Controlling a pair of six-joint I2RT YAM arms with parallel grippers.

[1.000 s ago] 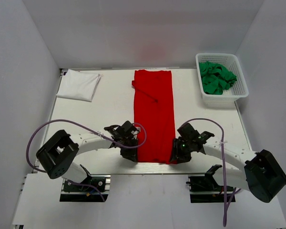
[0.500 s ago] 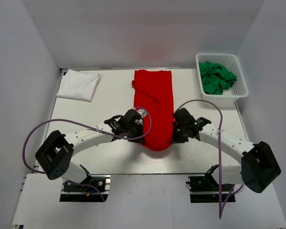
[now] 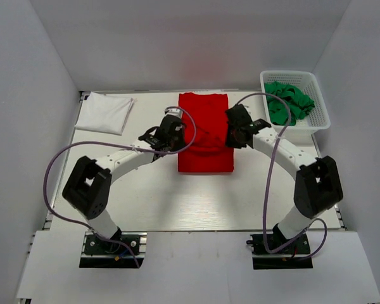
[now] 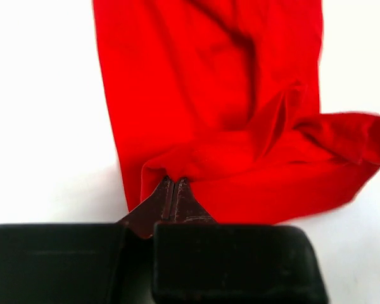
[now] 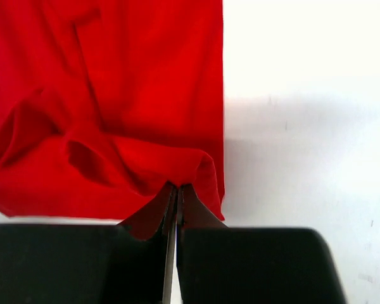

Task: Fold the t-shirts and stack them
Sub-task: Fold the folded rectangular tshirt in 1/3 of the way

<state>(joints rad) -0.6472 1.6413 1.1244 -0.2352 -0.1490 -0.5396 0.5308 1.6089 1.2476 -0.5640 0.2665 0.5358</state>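
The left tool (image 4: pixel 175 183) and the right tool (image 5: pixel 176 189) are each clamped shut on a corner of one end of the red t-shirt (image 3: pixel 206 136), at its left and right edges, and that end sags bunched between them above the layer lying flat on the desk (image 3: pixel 145 196). The shirt sits mid-desk in the far half, its long axis running near to far, with the fold at its near end. A folded white t-shirt (image 3: pixel 103 113) lies far left, and green t-shirts (image 3: pixel 288 101) are heaped in a basket (image 3: pixel 323 117) far right.
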